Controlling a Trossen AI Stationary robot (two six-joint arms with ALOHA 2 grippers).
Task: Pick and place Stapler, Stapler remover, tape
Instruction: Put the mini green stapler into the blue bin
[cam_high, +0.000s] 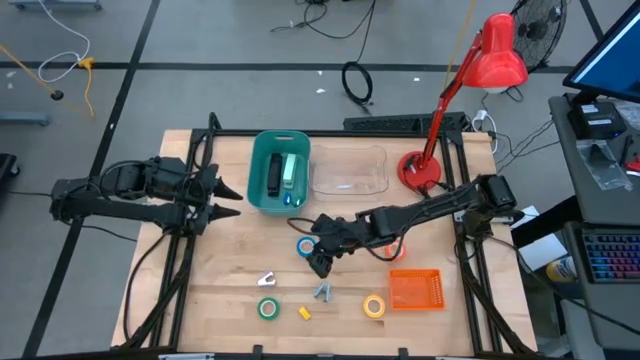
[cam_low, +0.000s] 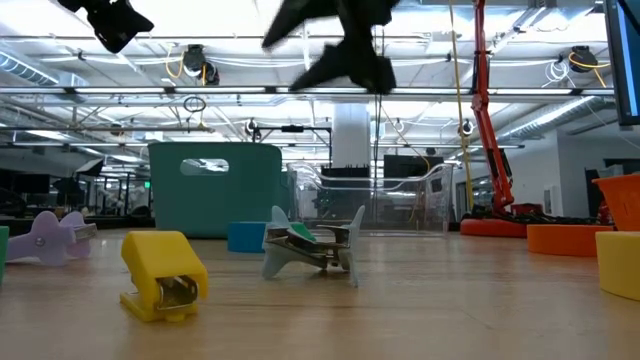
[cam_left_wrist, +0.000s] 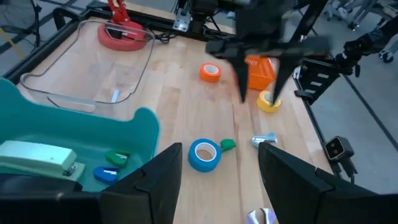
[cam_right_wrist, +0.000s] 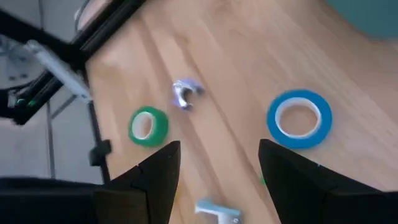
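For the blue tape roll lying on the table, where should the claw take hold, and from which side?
Come from straight above: the blue tape roll lies flat with its hole up. Probably put one finger in the hole and one outside, pinching the ring wall. The right claw is open beside it.

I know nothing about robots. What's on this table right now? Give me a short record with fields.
Right gripper: open, raised over the middle of the table, beside the blue tape roll
Left gripper: open, waiting at the table's left edge
Teal bin: holds staplers
Green tape roll: near front edge
Yellow tape roll: beside the orange basket
Staple removers: grey one, pale one
Clear tray: looks empty
Red lamp: back right
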